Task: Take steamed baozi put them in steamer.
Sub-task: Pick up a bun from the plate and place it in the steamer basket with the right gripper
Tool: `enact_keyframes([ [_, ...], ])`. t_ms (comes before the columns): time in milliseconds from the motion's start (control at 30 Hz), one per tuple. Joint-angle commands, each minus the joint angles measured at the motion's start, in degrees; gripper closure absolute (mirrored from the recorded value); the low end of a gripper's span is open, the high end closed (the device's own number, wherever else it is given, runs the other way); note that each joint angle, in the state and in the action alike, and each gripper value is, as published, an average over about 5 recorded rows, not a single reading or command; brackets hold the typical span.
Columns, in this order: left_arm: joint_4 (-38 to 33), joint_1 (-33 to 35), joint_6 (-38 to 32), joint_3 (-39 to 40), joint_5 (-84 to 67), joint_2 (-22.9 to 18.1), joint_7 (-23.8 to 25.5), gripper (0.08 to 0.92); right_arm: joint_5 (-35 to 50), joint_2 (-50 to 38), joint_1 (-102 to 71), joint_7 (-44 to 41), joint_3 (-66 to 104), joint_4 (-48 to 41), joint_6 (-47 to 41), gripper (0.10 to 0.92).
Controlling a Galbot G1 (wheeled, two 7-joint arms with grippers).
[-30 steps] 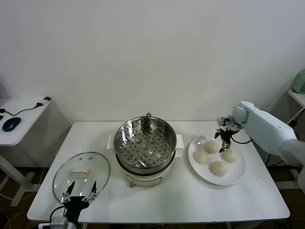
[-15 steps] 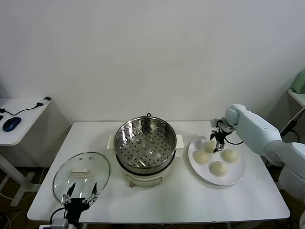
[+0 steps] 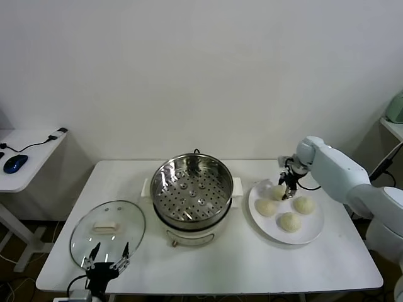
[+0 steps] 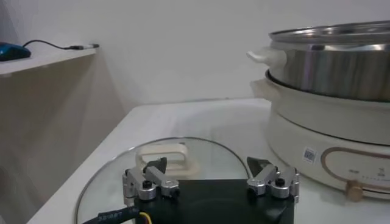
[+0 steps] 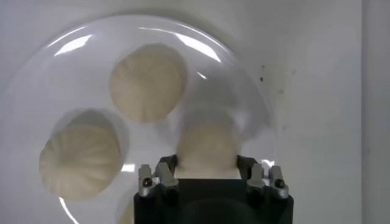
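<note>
The right pincer [image 3: 288,187] is now clamping shut around the bun [image 5: 206,146] between its fingers, on the plate [image 3: 313,231]; a moment ago it was gaping. Steamer [image 3: 189,189] is waiting well away. Left pincer [image 3: 108,263] is idling open above the lid [image 3: 107,229].

A plain, matte white wall [image 3: 201,69] fills the space behind a rectangular white-topped table [image 3: 214,267] that stands close against it. To the left sits a higher white side desk [image 3: 25,160] carrying a blue computer mouse [image 3: 14,163] and a black cable [image 3: 39,142]. At the far right edge, a pale green object [image 3: 395,108] rests on a white shelf [image 3: 391,128].
</note>
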Motion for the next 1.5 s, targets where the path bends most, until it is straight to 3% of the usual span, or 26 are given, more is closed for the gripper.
enact_keyframes([
  [33,-0.11,-0.02,0.13,0.01,0.06,-0.05,-0.01,0.177,9.97,-3.88,11.74,-0.99,-12.18,11.49,-0.55,0.385],
  [300,-0.84,-0.14,0.26,0.07,0.01,-0.14,-0.05,0.177,22.26,-0.29,36.94,-1.75,-28.30,28.42,3.63,0.390],
  [467,-1.74,-0.08,0.49,0.20,0.13,-0.05,0.07,0.177,25.85,7.08,45.60,-1.85,-30.70,40.05,11.20,0.389],
  [567,-2.04,-0.05,0.60,0.31,0.23,-0.07,0.22,0.177,23.72,11.79,45.80,-1.53,-31.00,43.41,18.49,0.389],
  [767,-1.94,-0.02,0.66,0.46,0.49,-0.13,0.34,0.177,12.04,17.07,38.49,-0.54,-29.55,40.14,31.38,0.389],
  [1100,-2.05,0.07,0.59,0.29,0.57,-0.18,0.36,0.177,-9.38,19.73,19.42,3.24,-21.97,26.26,36.86,0.389],
  [1500,-1.09,-0.17,0.33,0.87,1.16,-0.33,0.24,0.177,-17.71,23.35,12.73,7.58,-15.32,14.45,38.79,0.389],
])
